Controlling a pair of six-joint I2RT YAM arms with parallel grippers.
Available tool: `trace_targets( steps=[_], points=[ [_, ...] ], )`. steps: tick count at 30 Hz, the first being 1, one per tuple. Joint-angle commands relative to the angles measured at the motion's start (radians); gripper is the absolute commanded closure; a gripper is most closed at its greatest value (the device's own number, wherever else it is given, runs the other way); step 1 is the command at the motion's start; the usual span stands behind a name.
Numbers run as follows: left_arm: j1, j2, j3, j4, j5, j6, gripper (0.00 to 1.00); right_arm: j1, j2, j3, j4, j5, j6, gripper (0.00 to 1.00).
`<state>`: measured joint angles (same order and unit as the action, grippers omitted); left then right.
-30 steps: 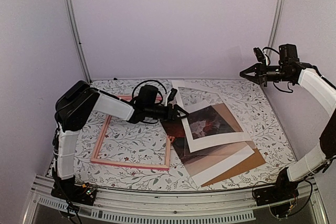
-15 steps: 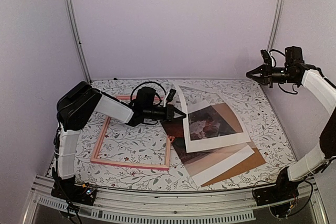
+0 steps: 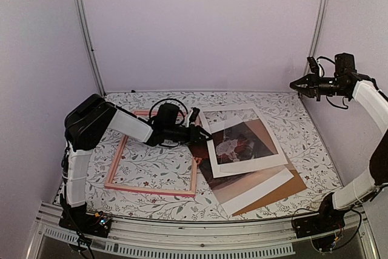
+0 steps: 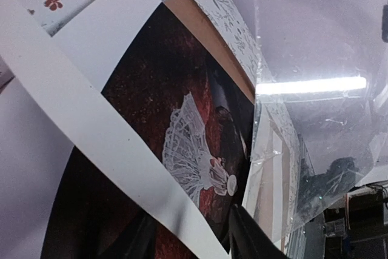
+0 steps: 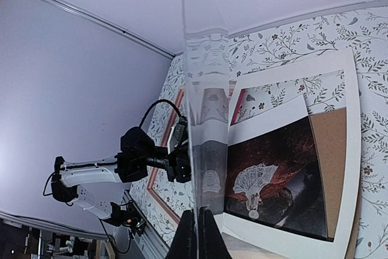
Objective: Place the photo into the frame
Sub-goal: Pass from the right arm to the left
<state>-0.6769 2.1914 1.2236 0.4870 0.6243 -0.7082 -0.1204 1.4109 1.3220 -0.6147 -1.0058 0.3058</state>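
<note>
2 white arms, black joints, looped black cables.

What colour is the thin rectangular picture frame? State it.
Salmon pink frame; top external view shows best.

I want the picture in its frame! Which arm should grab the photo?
Left. Its pincer is down low, right by the photo and next to the frame. The right pincer is high up, busy holding a clear sheet.
</note>
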Motion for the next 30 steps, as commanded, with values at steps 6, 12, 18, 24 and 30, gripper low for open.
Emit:
trace_targets(
  steps=[6, 12, 18, 24, 30],
  points=[
    [0.016, -0.156, 0.023, -0.207, -0.131, 0.124, 0.22, 0.078, -0.035, 0.112, 0.033, -0.084, 0.033, 1.00],
    [0.024, -0.327, -0.054, -0.202, -0.144, 0.171, 0.02, 0.129, -0.028, 0.176, 0.056, -0.111, 0.067, 1.00],
    [0.035, -0.463, -0.106, -0.180, -0.126, 0.241, 0.00, 0.245, -0.018, 0.214, 0.113, -0.144, 0.120, 1.00],
    [0.072, -0.520, -0.169, -0.100, -0.070, 0.254, 0.00, 0.324, 0.003, 0.263, 0.185, -0.179, 0.188, 1.00],
    [0.113, -0.595, -0.283, 0.054, -0.006, 0.217, 0.00, 0.367, 0.023, 0.285, 0.226, -0.204, 0.225, 1.00]
  ],
)
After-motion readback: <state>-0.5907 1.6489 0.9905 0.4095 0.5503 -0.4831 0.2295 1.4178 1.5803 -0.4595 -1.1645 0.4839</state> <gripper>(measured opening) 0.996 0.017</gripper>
